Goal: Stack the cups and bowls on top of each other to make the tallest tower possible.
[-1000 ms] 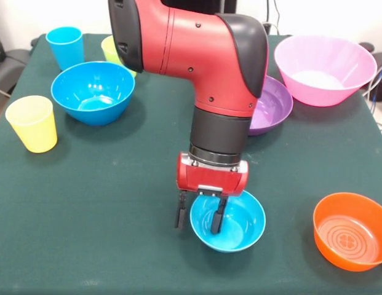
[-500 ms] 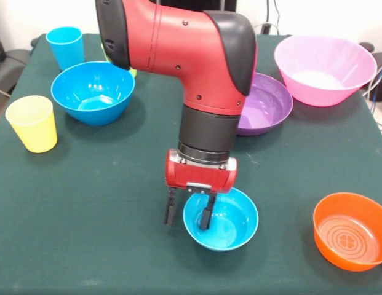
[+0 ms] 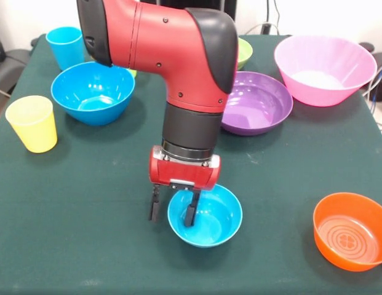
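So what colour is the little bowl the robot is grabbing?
Light blue: the small bowl in the gripper, clearest in the front view.

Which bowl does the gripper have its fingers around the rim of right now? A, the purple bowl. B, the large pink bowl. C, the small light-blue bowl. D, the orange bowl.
C: the gripper straddles the rim of the small light-blue bowl, one finger outside it and one inside, while the orange bowl, purple bowl and pink bowl sit apart from it.
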